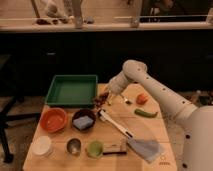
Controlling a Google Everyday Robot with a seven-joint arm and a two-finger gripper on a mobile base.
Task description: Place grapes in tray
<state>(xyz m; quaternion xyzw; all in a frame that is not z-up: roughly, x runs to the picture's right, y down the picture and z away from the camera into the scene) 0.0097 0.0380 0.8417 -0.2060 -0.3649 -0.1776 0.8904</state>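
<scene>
The grapes [101, 100], a small dark reddish bunch, hang just above the wooden table, right beside the right rim of the green tray [72, 90]. My gripper [107, 94] is at the end of the white arm that reaches in from the right, and it is shut on the grapes from above. The bunch is outside the tray, about level with its front right corner. Nothing lies in the tray.
In front of the tray stand an orange bowl [53, 120] and a dark bowl [83, 120] holding something blue. A white utensil [116, 125], a blue cloth [145, 148], several small cups, an orange fruit [142, 98] and a green pepper [145, 113] share the table.
</scene>
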